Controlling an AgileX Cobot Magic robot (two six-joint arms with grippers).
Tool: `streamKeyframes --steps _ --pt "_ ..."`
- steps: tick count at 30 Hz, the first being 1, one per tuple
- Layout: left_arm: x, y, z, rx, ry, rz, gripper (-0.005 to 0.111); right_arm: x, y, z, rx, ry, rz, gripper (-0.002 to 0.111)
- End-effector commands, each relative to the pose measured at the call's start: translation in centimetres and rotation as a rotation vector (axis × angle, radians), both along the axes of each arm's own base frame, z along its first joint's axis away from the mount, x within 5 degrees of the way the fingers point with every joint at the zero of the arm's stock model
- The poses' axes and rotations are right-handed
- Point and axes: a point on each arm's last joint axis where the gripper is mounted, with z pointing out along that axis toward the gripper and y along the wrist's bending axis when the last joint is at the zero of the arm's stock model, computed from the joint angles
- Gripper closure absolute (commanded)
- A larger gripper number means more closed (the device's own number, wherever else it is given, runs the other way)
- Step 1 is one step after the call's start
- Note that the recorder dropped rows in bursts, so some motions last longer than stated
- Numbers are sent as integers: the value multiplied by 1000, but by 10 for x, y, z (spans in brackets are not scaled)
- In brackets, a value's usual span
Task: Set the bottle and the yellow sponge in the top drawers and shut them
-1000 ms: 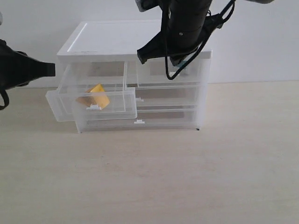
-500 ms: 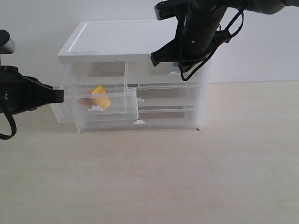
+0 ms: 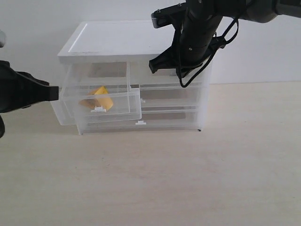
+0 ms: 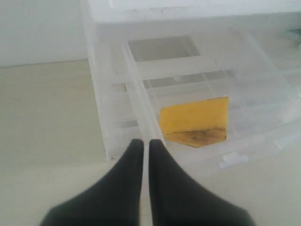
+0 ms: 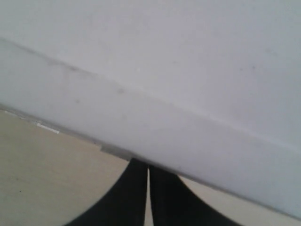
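The yellow sponge (image 3: 96, 98) (image 4: 195, 122) lies inside the left top drawer (image 3: 117, 104), which stands pulled out of the white-topped cabinet (image 3: 117, 40). My left gripper (image 3: 57, 92) (image 4: 146, 141) is shut and holds nothing, its tips against that drawer's outer side wall. My right gripper (image 3: 152, 66) (image 5: 148, 167) is shut too, held in front of the right top drawer (image 3: 160, 89), its tips tucked under the cabinet's top edge in the right wrist view. That drawer looks pushed in, and the arm covers most of it. The bottle is hidden.
Two full-width drawers (image 3: 141, 123) sit shut under the top pair. The cabinet stands on a pale wooden table (image 3: 188, 179) against a white wall. Black cables (image 3: 188, 77) hang from the right arm over the cabinet's front.
The left gripper moved right and the pulled-out left drawer shifted slightly right. The right arm moved down, and the right top drawer stayed in.
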Motion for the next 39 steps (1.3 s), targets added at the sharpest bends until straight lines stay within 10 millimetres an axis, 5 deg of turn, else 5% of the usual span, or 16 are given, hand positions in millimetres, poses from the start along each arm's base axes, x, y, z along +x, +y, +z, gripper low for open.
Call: streamKeyframes --steps 1,4,14,18,23,39 --pt "-17 5 22 -12 -50 6 103 7 -1 -2 6 -41 11 108" --pt "-28 3 28 -56 -31 14 103 7 -1 -2 8 -45 12 108" --pt "-61 -40 2 -19 86 -202 103 8 -3 -2 -22 -53 13 108" --pt "-65 -45 1 -20 97 -225 87 7 -3 -2 -23 -51 13 108" --pt "-61 -49 -1 -66 105 -209 52 7 -4 -3 -26 -41 10 108" --pt "-19 -83 -56 -131 293 -133 51 6 -4 -3 -44 -34 26 108"
